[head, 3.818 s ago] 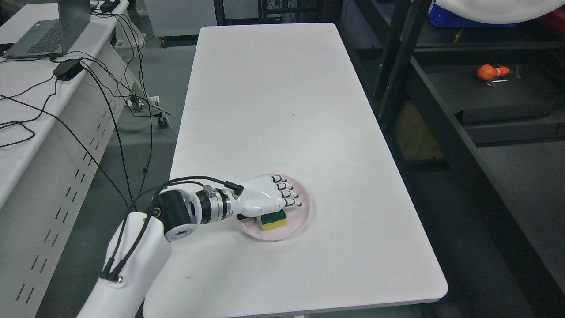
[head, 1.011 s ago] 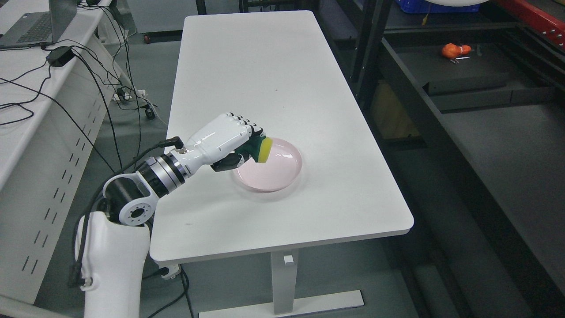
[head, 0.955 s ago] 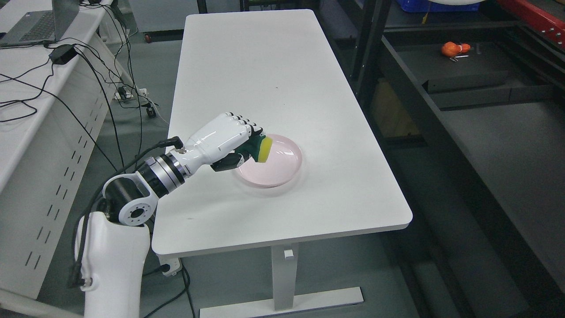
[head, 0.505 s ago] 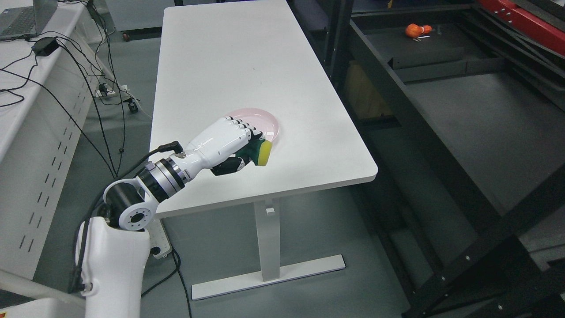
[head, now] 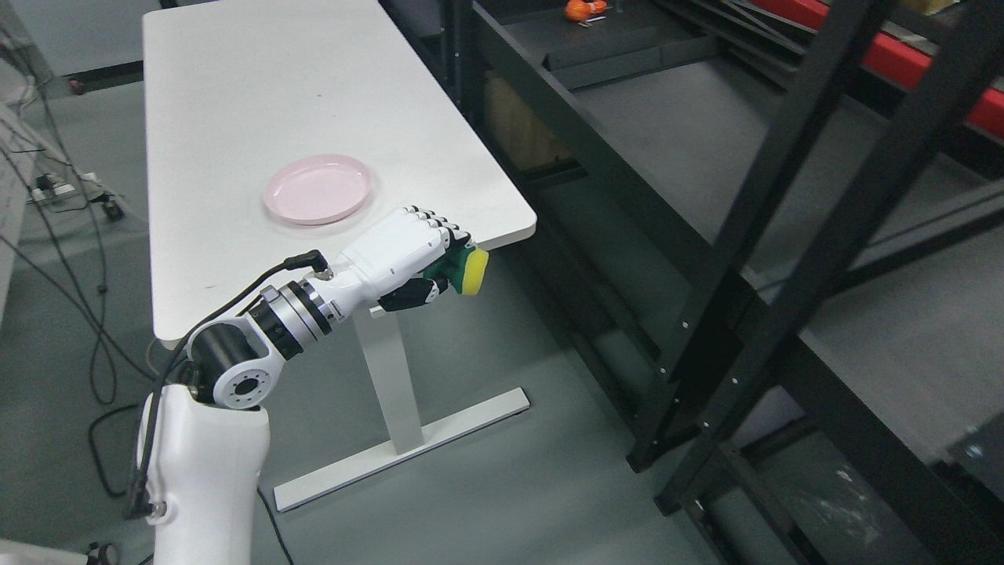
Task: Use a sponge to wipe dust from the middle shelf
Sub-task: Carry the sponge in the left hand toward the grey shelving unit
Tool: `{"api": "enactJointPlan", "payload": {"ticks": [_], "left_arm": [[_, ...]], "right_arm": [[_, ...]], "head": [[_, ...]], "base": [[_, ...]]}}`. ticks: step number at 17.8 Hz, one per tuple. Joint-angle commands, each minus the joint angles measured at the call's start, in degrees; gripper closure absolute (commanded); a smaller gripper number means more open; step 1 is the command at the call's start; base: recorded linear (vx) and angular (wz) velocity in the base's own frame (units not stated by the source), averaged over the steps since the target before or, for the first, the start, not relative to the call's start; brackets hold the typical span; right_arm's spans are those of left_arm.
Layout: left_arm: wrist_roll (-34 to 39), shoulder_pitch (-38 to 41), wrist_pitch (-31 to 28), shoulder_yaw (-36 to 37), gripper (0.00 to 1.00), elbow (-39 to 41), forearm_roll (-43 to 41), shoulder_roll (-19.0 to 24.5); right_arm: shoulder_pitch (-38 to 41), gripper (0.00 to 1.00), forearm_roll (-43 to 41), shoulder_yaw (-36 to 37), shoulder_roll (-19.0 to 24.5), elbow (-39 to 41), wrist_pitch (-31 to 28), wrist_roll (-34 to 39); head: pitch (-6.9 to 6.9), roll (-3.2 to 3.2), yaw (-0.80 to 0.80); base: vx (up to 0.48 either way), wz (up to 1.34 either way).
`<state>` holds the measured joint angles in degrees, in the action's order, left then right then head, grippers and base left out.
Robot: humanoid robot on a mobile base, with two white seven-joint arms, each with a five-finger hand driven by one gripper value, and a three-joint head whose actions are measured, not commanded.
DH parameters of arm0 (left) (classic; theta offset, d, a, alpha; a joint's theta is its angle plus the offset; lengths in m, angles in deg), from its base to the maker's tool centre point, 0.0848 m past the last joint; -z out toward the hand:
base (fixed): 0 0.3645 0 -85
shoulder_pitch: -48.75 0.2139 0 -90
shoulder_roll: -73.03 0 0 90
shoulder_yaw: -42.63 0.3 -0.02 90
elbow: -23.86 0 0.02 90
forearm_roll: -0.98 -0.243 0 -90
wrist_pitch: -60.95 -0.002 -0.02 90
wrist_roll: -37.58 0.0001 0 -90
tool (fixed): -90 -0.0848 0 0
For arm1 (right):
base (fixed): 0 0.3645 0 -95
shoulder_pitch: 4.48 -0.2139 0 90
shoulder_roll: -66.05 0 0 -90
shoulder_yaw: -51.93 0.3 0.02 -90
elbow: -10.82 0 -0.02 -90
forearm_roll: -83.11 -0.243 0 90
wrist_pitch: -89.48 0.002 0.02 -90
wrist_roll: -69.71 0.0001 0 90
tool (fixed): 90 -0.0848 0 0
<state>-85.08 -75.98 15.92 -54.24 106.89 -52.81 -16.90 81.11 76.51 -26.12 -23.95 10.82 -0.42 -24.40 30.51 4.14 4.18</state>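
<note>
So the left hand has its fingers wrapped tight around the sponge, yellow foam side facing outward to the right and the green scrubby side tucked into the palm. The hand is up in the air right by the near right corner of the white desk, with the sponge sticking out just past the desk edge, over the grey floor. The arm comes in from the lower left, with a black cable looping along the wrist. Sitting on the desk is the pink plate, nothing on it, a little way behind the hand. Off to the right is the black metal shelf, its dark grey board well apart from the sponge, with black uprights crossing in front. Way at the far end of that shelf there's some small orange thing, can't really tell what it is.
</note>
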Motion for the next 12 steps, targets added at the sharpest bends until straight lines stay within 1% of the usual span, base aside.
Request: {"api": "enactJointPlan", "payload": {"ticks": [1,3,6,7,10,12], "left_arm": [[-0.4,-0.7,0.0,5.5,0.99,0.0,3.9,0.9],[-0.4,-1.2,0.0,10.4,0.99,0.0,4.8,0.9],[-0.4,-2.6,0.0,21.3,0.99,0.0,8.2,0.9],[-0.4,-3.8,0.0,25.6,0.99,0.0,9.5,0.9],[-0.4,-7.5,0.0,34.8,0.99,0.0,13.9,0.9],[-0.4,-12.2,0.0,40.2,0.99,-0.4,19.6,0.9]], "right_arm": [[0.0,0.0,0.0,0.0,-1.0,1.0,-4.1,0.0],[0.0,0.0,0.0,0.0,-1.0,1.0,-4.1,0.0],[0.0,0.0,0.0,0.0,-1.0,1.0,-4.1,0.0],[0.0,0.0,0.0,0.0,-1.0,1.0,-4.1,-0.1],[0.0,0.0,0.0,0.0,-1.0,1.0,-4.1,0.0],[0.0,0.0,0.0,0.0,-1.0,1.0,-4.1,-0.1]], "head": [[0.0,0.0,0.0],[0.0,0.0,0.0],[0.0,0.0,0.0],[0.0,0.0,0.0],[0.0,0.0,0.0],[0.0,0.0,0.0]], "base": [[-0.303,-0.65],[-0.256,-0.74],[-0.243,-0.87],[-0.191,-0.94],[-0.148,-0.93],[-0.1,-0.75]]}}
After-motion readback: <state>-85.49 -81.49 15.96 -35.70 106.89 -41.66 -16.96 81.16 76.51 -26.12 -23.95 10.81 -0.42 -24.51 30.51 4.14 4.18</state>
